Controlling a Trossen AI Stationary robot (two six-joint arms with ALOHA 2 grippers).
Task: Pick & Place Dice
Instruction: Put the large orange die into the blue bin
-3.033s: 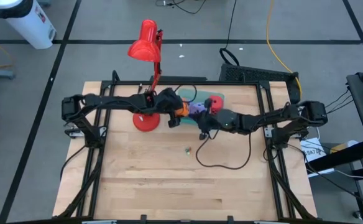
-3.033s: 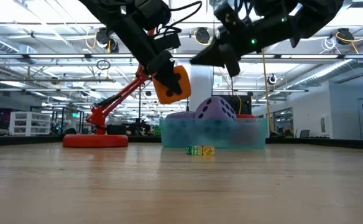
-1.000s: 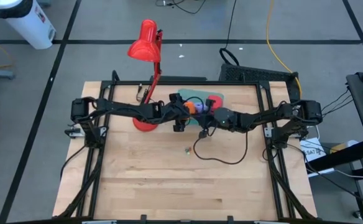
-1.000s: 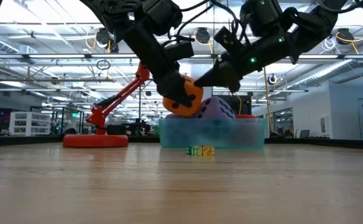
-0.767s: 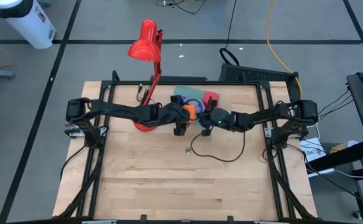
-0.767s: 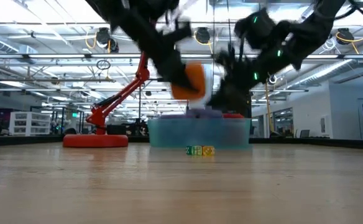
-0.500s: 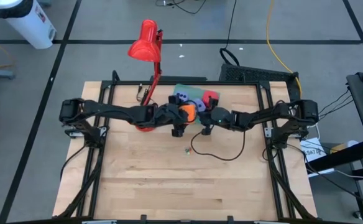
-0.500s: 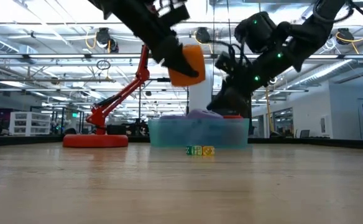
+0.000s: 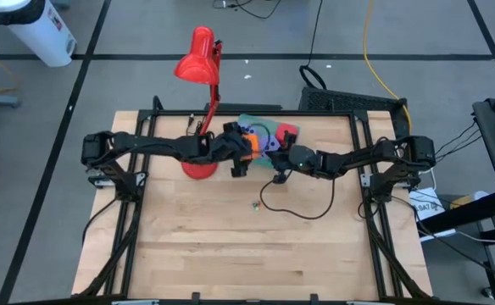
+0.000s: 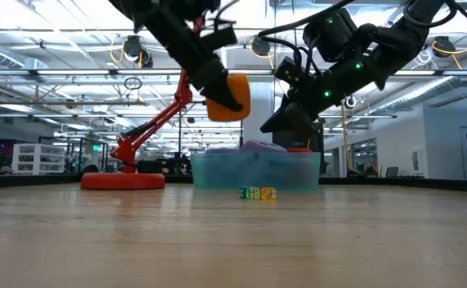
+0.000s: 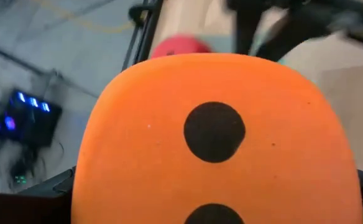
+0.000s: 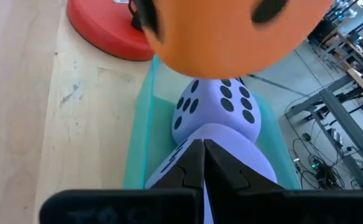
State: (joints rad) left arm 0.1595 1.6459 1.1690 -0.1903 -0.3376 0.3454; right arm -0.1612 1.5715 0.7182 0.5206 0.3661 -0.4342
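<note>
My left gripper (image 10: 221, 94) holds the orange die (image 10: 229, 98), which hangs in the air above the left end of the flat teal tray (image 10: 217, 171). That die fills the left wrist view (image 11: 212, 137). Two purple-blue dice (image 12: 222, 106) (image 12: 234, 155) and a red die (image 9: 288, 133) lie in the tray. My right gripper (image 12: 203, 144) is shut and points slanting down at the purple dice. In the low view its tips (image 10: 268, 126) stand a little above them. My left gripper pinches the orange die between its two fingers on two opposite faces; one finger (image 10: 214, 86) shows on the die's left face (image 10: 217, 101). The fingers come slanting down from the table's left. The die is lifted clear, above the tray.
A red desk lamp stands with its round base (image 9: 199, 166) just left of the tray and its head (image 9: 195, 59) beyond the far edge. A small row of coloured cubes (image 10: 257, 193) lies in front of the tray. A black cable (image 9: 298, 210) loops from the right arm.
My left gripper still holds the orange die, which hangs clear above the tray. The tray has slid a little toward the table's left. The purple die that stood high has dropped lower in the tray.
</note>
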